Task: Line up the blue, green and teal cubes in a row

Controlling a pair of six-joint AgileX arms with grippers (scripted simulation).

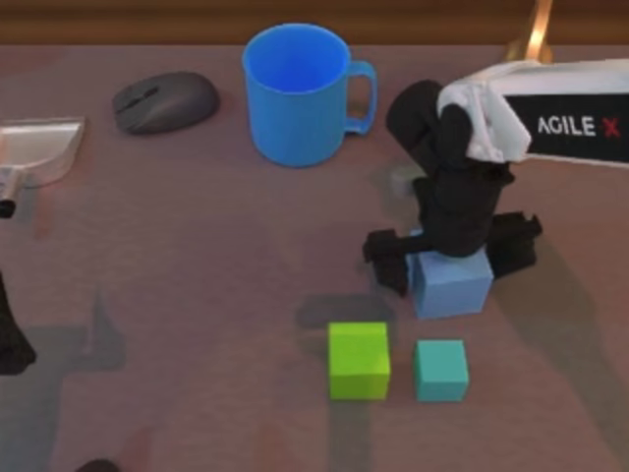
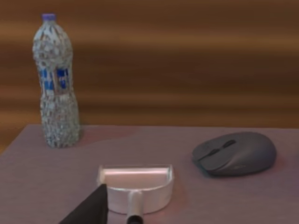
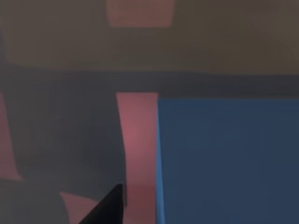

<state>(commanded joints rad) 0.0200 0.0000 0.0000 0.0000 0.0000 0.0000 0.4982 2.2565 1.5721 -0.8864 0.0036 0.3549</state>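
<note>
The right gripper [image 1: 450, 258] sits low over the light blue cube [image 1: 452, 283] at centre right of the top view, its dark body covering the cube's upper edge. Black parts of it flank the cube on both sides, but whether the fingers press the cube's sides or stand clear cannot be told. In the right wrist view the blue cube [image 3: 229, 161] fills the lower right, a flat matte face with a sharp vertical edge, and a strip of bare surface [image 3: 138, 140] lies beside it.

The lime-green cube [image 1: 358, 360] rests at lower centre, plain and matte, somewhat smaller than the blue one. The teal cube [image 1: 440, 370], the smallest, stands just to its right with a narrow gap between them. The blue cube lies above the teal one in the frame, apart from both.

The left arm [image 1: 12, 339] is parked at the left edge; its fingers' state cannot be told.
</note>
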